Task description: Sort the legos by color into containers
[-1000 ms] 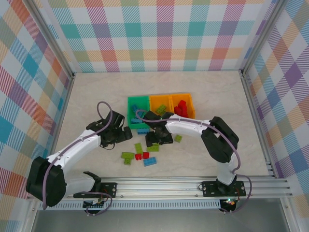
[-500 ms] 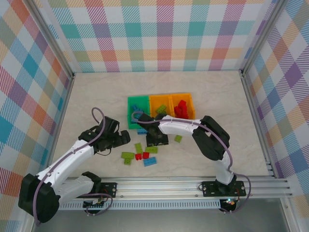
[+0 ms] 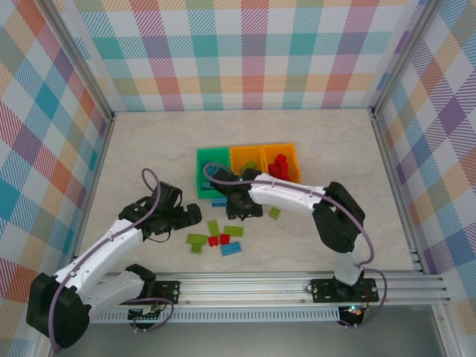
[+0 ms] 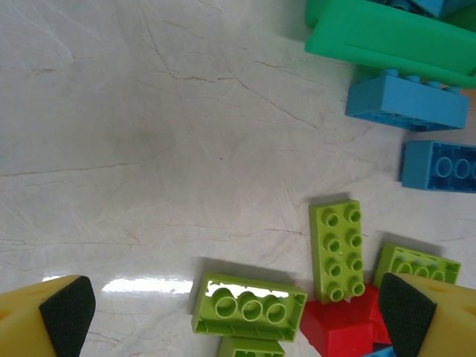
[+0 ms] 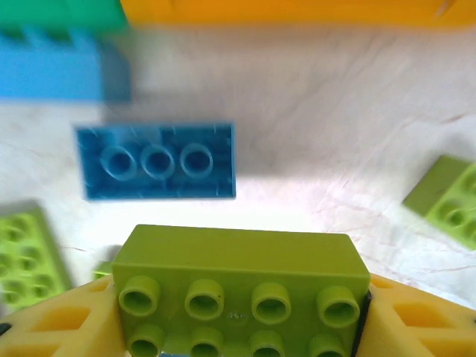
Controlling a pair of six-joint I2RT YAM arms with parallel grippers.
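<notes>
My right gripper [image 5: 238, 316] is shut on a lime green lego [image 5: 238, 275], studs toward the camera, held clear of the table. In the top view the right gripper [image 3: 242, 206] hangs just in front of the green container [image 3: 202, 172] and the middle orange container [image 3: 236, 158]; a second orange container [image 3: 294, 162] stands to their right. My left gripper [image 3: 190, 216] is open, its fingers [image 4: 67, 316] wide apart above loose legos: an upside-down lime one [image 4: 249, 305], a lime plate [image 4: 337, 249] and a red one [image 4: 338, 331].
More loose legos lie in front of the bins: blue ones [image 5: 156, 161] [image 3: 220, 201] [image 3: 230, 249], lime ones [image 3: 274, 213] [image 3: 233, 230] [image 3: 197, 239]. The plaid walls and metal rails enclose the table on all sides.
The right gripper closed on the lime green lego and rose slightly toward the bins. The left arm drew back a little toward the front left, still open.
</notes>
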